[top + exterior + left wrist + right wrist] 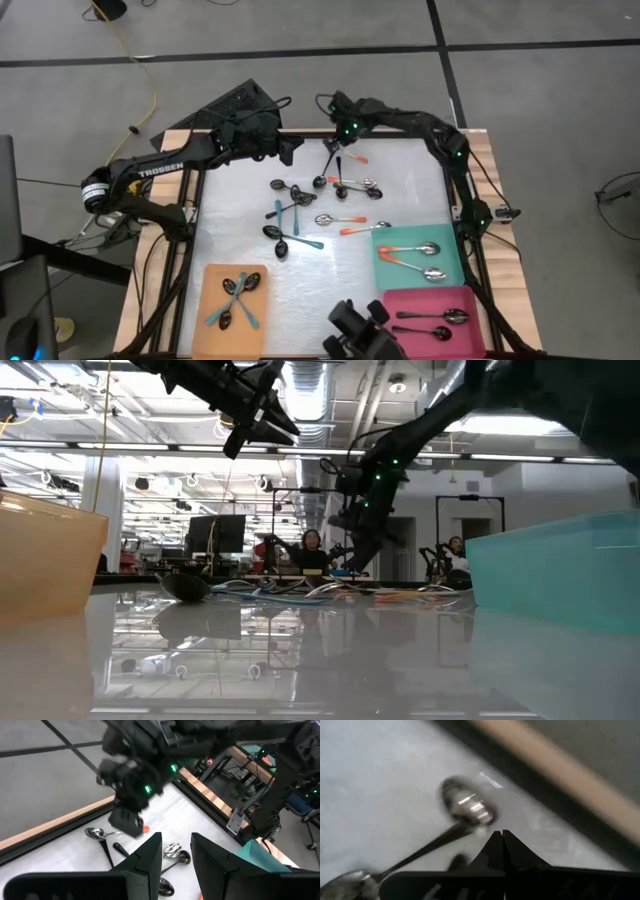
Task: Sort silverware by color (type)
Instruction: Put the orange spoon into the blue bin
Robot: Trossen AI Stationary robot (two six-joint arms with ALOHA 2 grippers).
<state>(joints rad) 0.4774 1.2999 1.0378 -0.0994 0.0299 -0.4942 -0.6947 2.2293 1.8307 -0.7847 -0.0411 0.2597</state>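
Spoons lie scattered across the middle of the white worktop, some with teal handles, some orange, some plain dark metal, several crossing or touching one another. More sit sorted in three trays along the near edge: the orange tray at the left holds teal-handled spoons, the teal tray at the right holds orange-handled ones, and the pink tray beside it holds plain metal ones.

Right gripper is at the far side of the worktop, pointing down over the far end of the scatter. Its jaws are pressed fully together, and the right wrist view shows their tips meeting with nothing between them. Just past those tips in that view lies a metal spoon, bowl up, its dark handle running away to the lower left; whether the tips touch it cannot be told.

Left gripper hangs above the far left part of the worktop, near the right one and raised clear of the surface, as the low view shows. Its jaws stand partly apart with nothing in the gap. Past them, the left wrist view shows the right arm's wrist with its green lights, and a few spoons below it.

Two people show in the room beyond the worktop in the low view.
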